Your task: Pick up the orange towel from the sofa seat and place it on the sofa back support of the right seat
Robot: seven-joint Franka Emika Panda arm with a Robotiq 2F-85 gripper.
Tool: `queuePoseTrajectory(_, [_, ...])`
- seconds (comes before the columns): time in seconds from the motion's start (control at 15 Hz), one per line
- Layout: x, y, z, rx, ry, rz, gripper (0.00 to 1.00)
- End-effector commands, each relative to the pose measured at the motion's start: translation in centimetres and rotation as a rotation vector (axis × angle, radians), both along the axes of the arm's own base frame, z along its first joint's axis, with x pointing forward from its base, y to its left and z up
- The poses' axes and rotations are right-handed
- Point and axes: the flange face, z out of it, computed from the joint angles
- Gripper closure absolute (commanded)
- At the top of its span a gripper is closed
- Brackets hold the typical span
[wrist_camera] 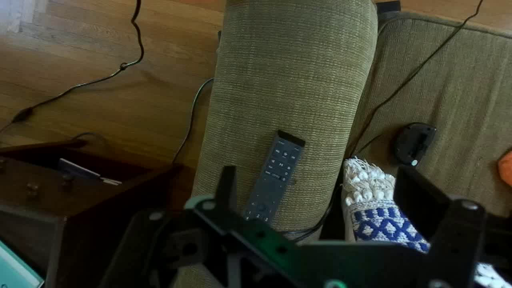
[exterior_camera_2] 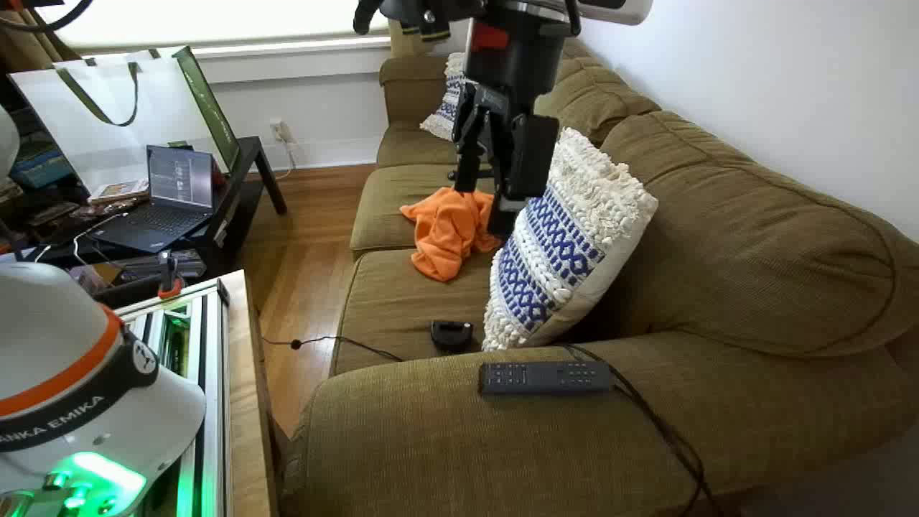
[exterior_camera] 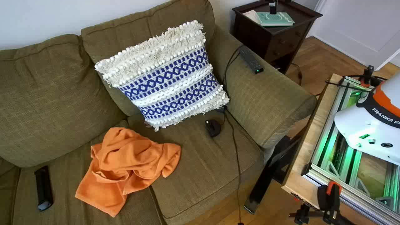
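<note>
The orange towel [exterior_camera: 129, 159] lies crumpled on the sofa seat [exterior_camera: 206, 184], across the gap between two seat cushions. It also shows in an exterior view [exterior_camera_2: 449, 231], and only its edge shows in the wrist view [wrist_camera: 506, 167]. The back support [exterior_camera: 125, 39] of the right seat stands behind a fringed blue-and-white pillow [exterior_camera: 168, 76]; it also shows in an exterior view [exterior_camera_2: 747, 237]. My gripper [exterior_camera_2: 490, 197] is open and empty, high above the sofa and apart from the towel. In the wrist view its jaws [wrist_camera: 318, 178] stand apart over the armrest and pillow.
A remote [exterior_camera: 251, 61] lies on the armrest [exterior_camera: 265, 93]. A black device [exterior_camera: 213, 127] with a cable sits on the right seat. Another dark object [exterior_camera: 43, 188] lies on the left seat. A dark side table [exterior_camera: 281, 40] with a green book [exterior_camera: 275, 19] stands beyond the armrest.
</note>
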Motion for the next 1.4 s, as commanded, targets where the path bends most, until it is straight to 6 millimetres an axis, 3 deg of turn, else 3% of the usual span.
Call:
queuePoseTrajectory(0.0, [0.0,0.0,0.0,0.000,0.001,0.000,0.00])
queuePoseTrajectory(0.87, [0.0,0.0,0.0,0.000,0.000,0.000,0.00])
queuePoseTrajectory(1.0, [0.8,1.7,-0.5,-0.001,-0.001,-0.014,0.00])
queuePoseTrajectory(1.33, [2.4,9.3,-3.1,0.051,0.039,-0.016,0.00])
